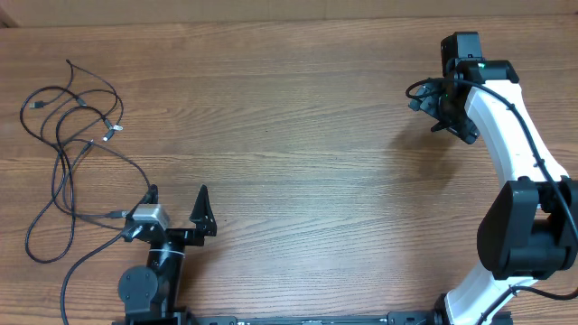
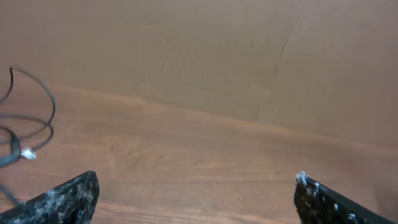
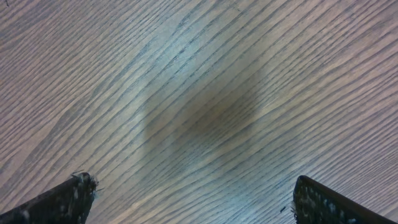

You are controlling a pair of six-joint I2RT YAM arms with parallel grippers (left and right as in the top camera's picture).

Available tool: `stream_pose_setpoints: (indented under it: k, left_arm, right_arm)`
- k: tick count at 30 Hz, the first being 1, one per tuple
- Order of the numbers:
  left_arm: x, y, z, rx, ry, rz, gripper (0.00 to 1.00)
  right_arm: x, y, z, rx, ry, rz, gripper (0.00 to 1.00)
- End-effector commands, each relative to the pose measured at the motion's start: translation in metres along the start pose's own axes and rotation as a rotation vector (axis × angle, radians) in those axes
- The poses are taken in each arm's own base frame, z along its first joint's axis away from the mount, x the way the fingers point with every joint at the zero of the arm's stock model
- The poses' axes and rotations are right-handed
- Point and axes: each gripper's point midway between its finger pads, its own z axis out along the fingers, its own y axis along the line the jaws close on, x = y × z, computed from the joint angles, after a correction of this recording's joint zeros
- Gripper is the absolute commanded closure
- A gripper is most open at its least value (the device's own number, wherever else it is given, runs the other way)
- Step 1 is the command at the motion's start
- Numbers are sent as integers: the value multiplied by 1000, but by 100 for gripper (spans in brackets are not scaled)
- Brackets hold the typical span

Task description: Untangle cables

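Observation:
The cables point(image 1: 65, 144) lie in a loose tangle of thin black loops at the table's left, with small silvery plugs point(image 1: 109, 132) showing among them. One strand runs down to my left gripper point(image 1: 176, 204), which stands open at the front left, beside the tangle's lower end. In the left wrist view, cable loops point(image 2: 43, 124) and one plug point(image 2: 28, 154) show at the far left, outside the open left gripper point(image 2: 198, 180). My right gripper point(image 1: 440, 113) hovers open at the far right, far from the cables. The right gripper point(image 3: 193, 183) has only bare wood between its fingers.
The wooden table point(image 1: 289, 153) stretches between the two arms. The left arm's base point(image 1: 149, 289) and the right arm's base point(image 1: 506, 280) sit at the front edge. A tan wall point(image 2: 199, 50) rises behind the table's far edge.

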Motion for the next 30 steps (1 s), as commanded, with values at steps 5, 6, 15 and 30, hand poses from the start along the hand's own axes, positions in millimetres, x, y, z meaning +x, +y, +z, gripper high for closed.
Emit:
stream_pose_setpoints:
  k: [5, 6, 15, 30]
  left_arm:
    - [18, 2, 0, -5, 57, -19, 0]
    - [18, 2, 0, -4, 57, -19, 0]
    - [18, 3, 0, -6, 56, -19, 1]
    - [18, 4, 0, -9, 56, -20, 0]
  right_arm:
    - [-2, -2, -4, 1, -17, 1, 0]
    - [-2, -2, -4, 1, -17, 0, 0]
    - [-2, -2, -4, 1, -17, 0, 0]
    - [-2, -2, -4, 1, -17, 0, 0]
